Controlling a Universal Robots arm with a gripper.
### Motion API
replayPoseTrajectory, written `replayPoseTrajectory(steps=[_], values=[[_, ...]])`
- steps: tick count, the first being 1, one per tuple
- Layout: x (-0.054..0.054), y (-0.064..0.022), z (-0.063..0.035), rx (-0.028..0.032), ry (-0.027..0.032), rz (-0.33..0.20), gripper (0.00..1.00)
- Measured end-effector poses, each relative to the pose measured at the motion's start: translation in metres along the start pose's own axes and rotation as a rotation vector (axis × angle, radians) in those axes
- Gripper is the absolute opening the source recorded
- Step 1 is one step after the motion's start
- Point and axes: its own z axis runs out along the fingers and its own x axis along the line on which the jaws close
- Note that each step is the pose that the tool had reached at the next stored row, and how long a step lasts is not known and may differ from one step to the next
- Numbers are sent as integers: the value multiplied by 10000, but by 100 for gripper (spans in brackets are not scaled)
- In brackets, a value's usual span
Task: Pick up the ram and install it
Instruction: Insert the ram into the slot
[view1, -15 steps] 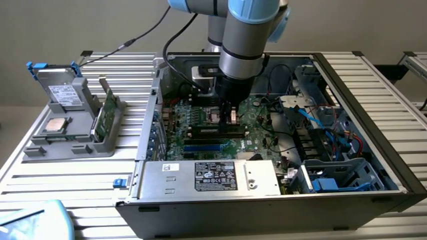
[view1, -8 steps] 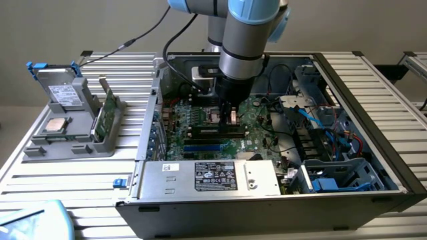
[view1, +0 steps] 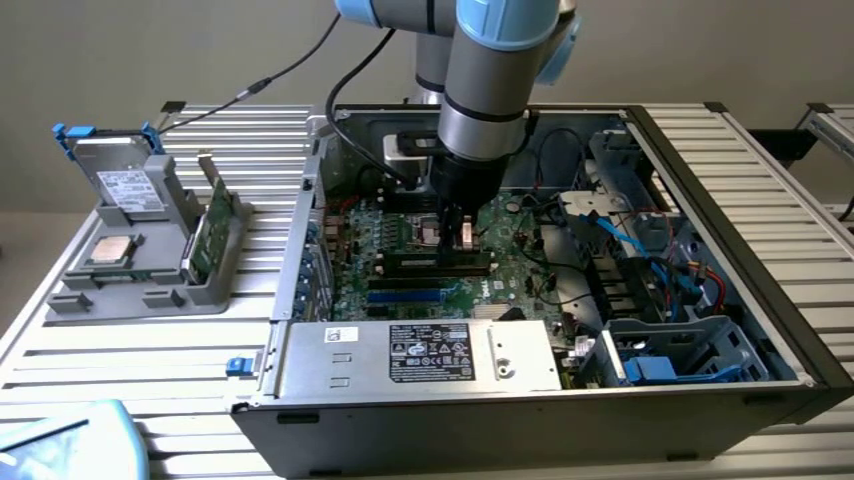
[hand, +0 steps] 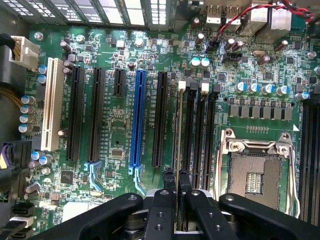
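The open PC case (view1: 534, 430) lies on its side, mobo (hand: 115, 125) facing up. The gripper (hand: 176, 176) is closed on the ram (hand: 177, 130) — held edge-on just over the black memory slots (hand: 200, 135), beside the CPU socket (hand: 255, 172), near the board's middle. I judge the ram light, stiff but thin and fragile — best gripped on its flat faces at mid-length, away from the contacts.
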Motion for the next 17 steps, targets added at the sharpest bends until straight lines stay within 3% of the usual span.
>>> replayPoseTrajectory(steps=[17], values=[[-5,-1,9,1,-10,120,14]])
